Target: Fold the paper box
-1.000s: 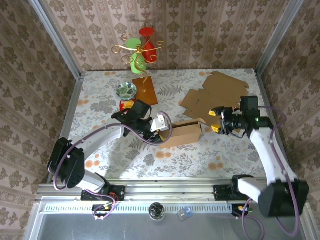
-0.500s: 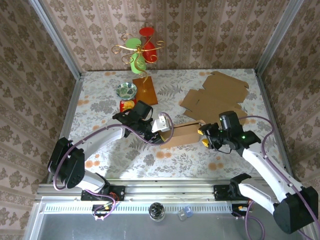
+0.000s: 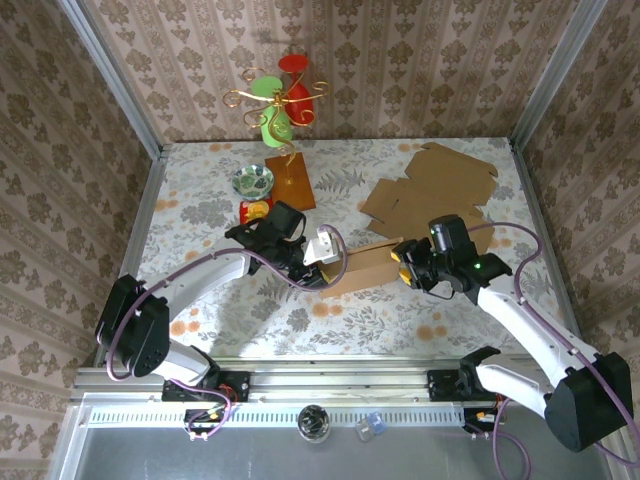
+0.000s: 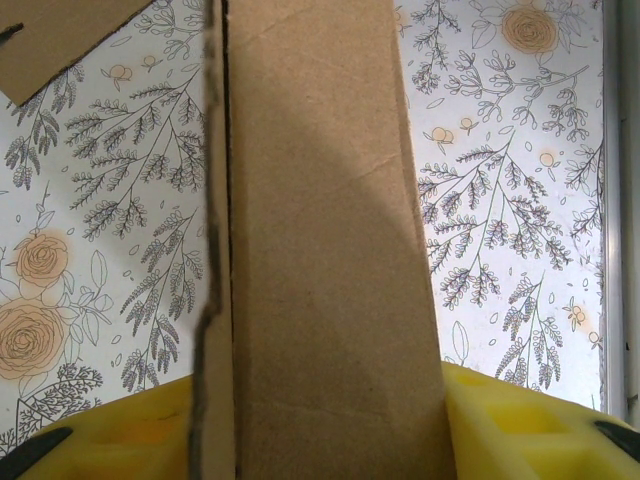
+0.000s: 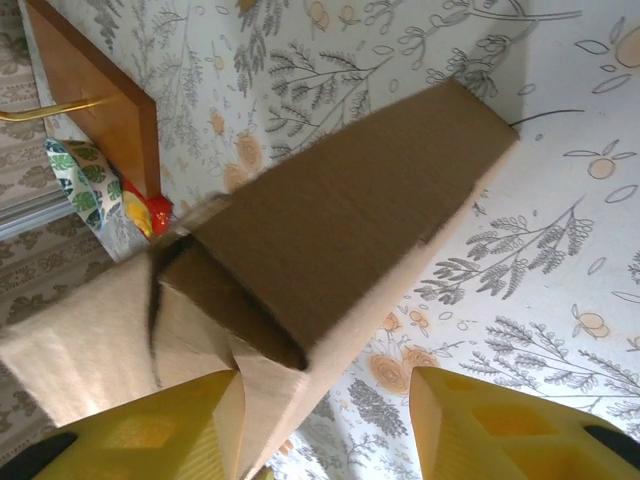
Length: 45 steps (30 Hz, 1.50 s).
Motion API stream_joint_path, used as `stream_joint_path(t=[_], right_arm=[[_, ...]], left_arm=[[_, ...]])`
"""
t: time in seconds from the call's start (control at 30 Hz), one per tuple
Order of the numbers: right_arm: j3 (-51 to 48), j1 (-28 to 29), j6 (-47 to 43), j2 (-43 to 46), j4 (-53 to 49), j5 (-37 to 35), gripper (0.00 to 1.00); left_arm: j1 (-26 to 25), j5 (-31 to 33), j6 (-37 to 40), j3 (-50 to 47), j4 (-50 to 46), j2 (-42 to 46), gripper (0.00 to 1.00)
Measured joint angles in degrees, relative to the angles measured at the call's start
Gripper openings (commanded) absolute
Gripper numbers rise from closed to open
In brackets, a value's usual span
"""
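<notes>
We judge the paper box (image 3: 370,268) light but easily creased, so our left jaws clamp one end's walls while our right jaws straddle the other, part-open.

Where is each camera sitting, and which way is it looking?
Top external: high above and behind the arms, looking down on the table; shows left arm, right arm, left pincer and right pincer at the paper box.
Left wrist: on the left wrist, looking along the box; its yellow fingers touch both sides.
Right wrist: on the right wrist, looking at the box's open end; its yellow fingers show.
Shared: all see the box; top and right wrist see the wooden base.
</notes>
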State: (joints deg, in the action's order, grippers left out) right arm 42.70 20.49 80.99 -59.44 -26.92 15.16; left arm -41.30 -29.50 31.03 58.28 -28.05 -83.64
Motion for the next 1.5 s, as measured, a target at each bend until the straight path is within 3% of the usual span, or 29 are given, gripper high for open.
stream_joint_path(t=[0.17, 0.4, 0.53, 0.8, 0.93, 1.13, 1.33, 1.5], right_arm=[[1.4, 0.3, -0.2, -1.4, 0.5, -0.3, 0.48], [2.1, 0.4, -1.4, -4.4, -0.6, -0.4, 0.29], [3.1, 0.4, -1.4, -5.6, -1.8, -0.4, 0.24], [4.3, 0.5, -1.5, -6.3, -3.6, -0.6, 0.23], [5.4, 0.4, -4.1, -7.0, -4.2, -0.4, 0.33], [13.6, -1.3, -21.4, -6.7, -11.1, -0.2, 0.35], [18.7, -8.4, -44.3, -2.9, -11.6, 2.4, 0.35], [20.6, -9.8, -58.3, -6.6, -14.8, 5.2, 0.41]], left_arm=[[0.0, 0.0, 0.0, 0.0, 0.0, 0.0, 0.49], [0.0, 0.0, 0.0, 0.0, 0.0, 0.0, 0.49], [0.0, 0.0, 0.0, 0.0, 0.0, 0.0, 0.49], [0.0, 0.2, 0.1, 0.0, 0.0, 0.1, 0.44], [0.0, 0.4, 0.3, 0.0, 0.0, 0.2, 0.41], [0.3, 0.3, 0.5, 0.0, -0.3, 1.2, 0.4], [1.0, -0.3, 2.5, 0.0, -3.5, 2.1, 0.39], [2.1, -0.8, 4.3, 0.0, -5.7, 2.7, 0.4]])
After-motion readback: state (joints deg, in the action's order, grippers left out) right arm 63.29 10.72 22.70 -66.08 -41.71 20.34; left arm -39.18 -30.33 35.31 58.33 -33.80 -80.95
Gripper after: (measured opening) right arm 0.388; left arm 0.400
